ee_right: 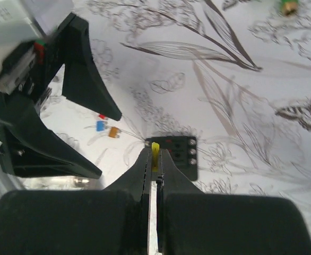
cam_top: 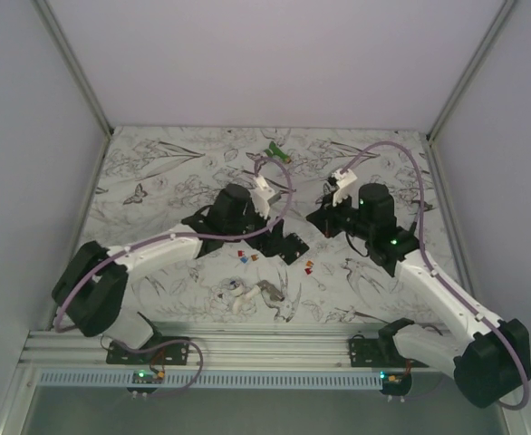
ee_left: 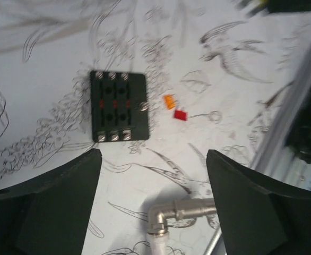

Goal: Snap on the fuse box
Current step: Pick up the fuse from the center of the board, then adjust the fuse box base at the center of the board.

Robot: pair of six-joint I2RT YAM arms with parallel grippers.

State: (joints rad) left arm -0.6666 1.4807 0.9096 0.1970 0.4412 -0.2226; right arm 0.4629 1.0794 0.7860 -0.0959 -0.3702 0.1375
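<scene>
The fuse box (cam_top: 292, 246) is a small black square block lying flat on the patterned cloth. In the left wrist view the fuse box (ee_left: 118, 106) shows screw heads and red fuses in its slots. My left gripper (ee_left: 153, 154) is open and empty, hovering short of the box, beside it in the top view (cam_top: 270, 237). My right gripper (ee_right: 155, 159) is shut on a yellow fuse (ee_right: 155, 150), held in the air beside the box. It sits right of the box in the top view (cam_top: 324, 220).
Loose fuses lie round the box: orange (ee_left: 169, 101), red (ee_left: 180, 114), blue (ee_right: 100, 126). A white-and-grey clump with a metal elbow fitting (ee_left: 166, 218) lies near the front (cam_top: 247, 294). A green object (cam_top: 279, 152) lies at the back. The aluminium rail (cam_top: 247, 349) runs along the near edge.
</scene>
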